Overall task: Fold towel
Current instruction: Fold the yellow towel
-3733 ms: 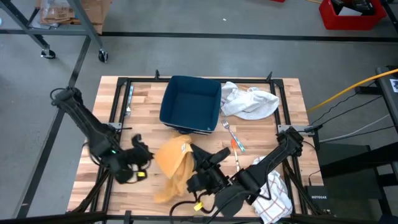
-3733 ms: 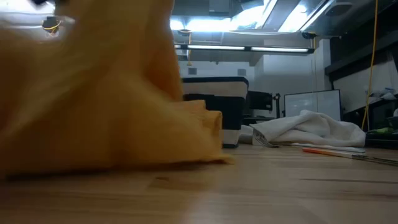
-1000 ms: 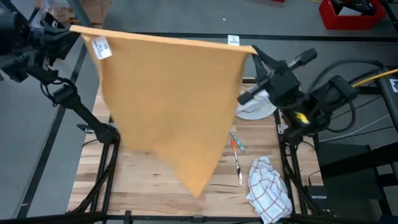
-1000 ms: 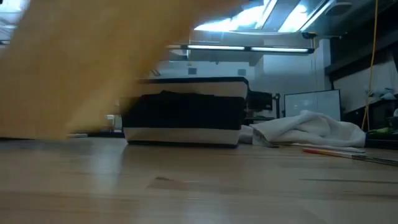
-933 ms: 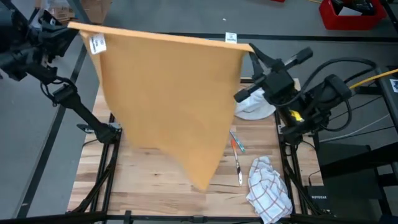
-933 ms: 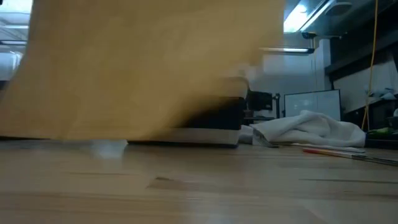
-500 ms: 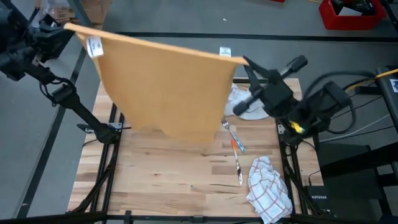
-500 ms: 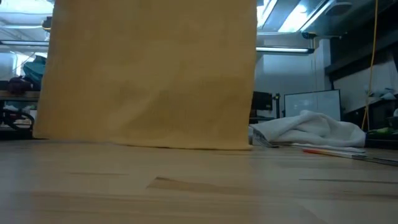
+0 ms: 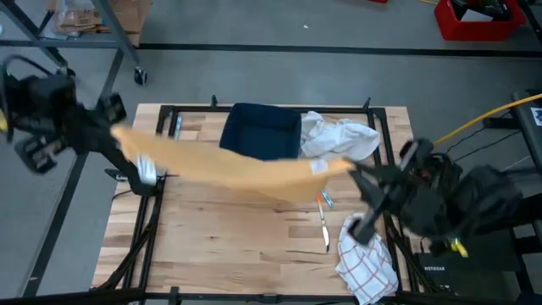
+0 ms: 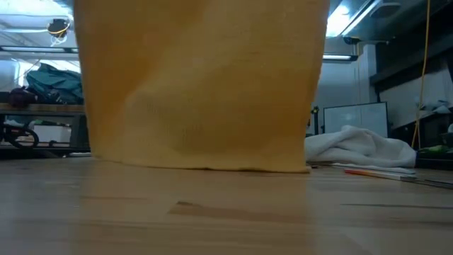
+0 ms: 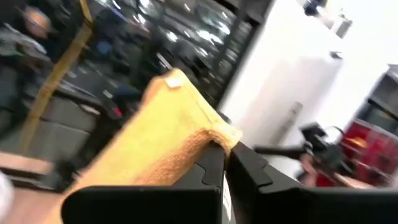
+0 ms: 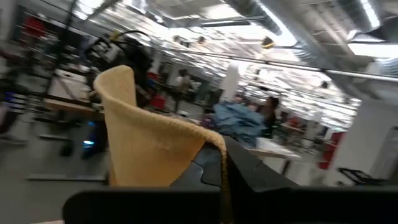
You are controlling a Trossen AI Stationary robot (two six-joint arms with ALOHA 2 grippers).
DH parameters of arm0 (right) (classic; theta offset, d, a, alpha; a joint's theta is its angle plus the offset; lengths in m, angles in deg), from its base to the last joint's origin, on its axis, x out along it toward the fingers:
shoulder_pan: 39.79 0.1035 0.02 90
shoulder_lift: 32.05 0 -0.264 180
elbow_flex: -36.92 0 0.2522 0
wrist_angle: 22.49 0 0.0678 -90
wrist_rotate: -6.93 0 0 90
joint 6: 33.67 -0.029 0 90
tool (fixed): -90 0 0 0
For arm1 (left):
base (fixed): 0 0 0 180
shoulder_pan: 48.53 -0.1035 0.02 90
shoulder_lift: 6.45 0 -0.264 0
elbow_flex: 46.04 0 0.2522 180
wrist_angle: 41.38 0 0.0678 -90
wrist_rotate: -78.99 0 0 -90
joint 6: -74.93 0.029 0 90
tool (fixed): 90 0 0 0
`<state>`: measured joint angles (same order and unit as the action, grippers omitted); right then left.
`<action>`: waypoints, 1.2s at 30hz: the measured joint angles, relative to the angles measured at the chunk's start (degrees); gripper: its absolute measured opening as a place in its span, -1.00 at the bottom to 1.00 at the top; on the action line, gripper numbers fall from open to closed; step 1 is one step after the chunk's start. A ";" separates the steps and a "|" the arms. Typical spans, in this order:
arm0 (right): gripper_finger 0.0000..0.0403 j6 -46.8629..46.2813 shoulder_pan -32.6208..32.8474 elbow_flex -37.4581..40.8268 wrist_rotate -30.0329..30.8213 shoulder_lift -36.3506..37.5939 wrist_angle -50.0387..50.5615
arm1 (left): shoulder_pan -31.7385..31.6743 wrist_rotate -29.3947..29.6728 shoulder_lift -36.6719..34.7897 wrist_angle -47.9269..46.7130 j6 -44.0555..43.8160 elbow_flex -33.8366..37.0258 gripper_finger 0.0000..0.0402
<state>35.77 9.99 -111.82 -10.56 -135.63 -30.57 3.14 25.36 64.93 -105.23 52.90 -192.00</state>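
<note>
Orange cloth, the towel (image 9: 229, 169), now hangs as a broad sheet held high between the two arms, where a second ago it hung with one corner drooping toward the near edge. The left gripper (image 9: 118, 135) is clamped shut on one top corner out past the left rim of the table (image 9: 254, 246), and the right gripper (image 9: 351, 167) is clamped shut on the other, near the right side; each wrist view shows a pinched corner standing up between closed dark fingers. From table height the towel's bottom hem looks to be at or just above the wood, so I judge the spread-out is done and the laying-down is under way, with no fold made yet. The near half of the table offers bare wood for setting it flat. Behind the towel sit a dark blue bin (image 9: 261, 130) and a white cloth (image 9: 343, 138); near the right corner lie an orange-tipped utensil and a checked cloth (image 9: 368, 258), which the towel's right end could drag over if it drifts that way.
</note>
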 joint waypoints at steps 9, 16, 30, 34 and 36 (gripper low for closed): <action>-0.98 -6.48 5.68 0.02 0.09 -3.63 -0.11 | 8.46 -1.57 4.80 -0.09 -6.03 0.02 -1.00; -0.98 -14.29 8.18 0.04 0.15 -6.93 1.52 | 14.86 1.18 8.30 -1.34 -10.51 0.02 -1.00; -0.99 -28.74 10.69 0.07 0.22 -9.95 5.43 | 25.13 19.84 16.63 -6.70 -20.13 0.09 -1.00; -0.99 -33.03 10.17 0.09 6.12 -10.18 11.89 | 26.53 28.49 17.24 -15.01 -24.24 0.09 -1.00; -0.99 -35.21 9.87 0.09 11.80 -10.20 15.64 | 26.73 32.00 17.24 -21.83 -29.48 0.09 -1.00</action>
<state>0.56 19.86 -111.73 1.24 -145.83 -14.93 29.86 57.36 82.17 -127.06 23.42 -191.91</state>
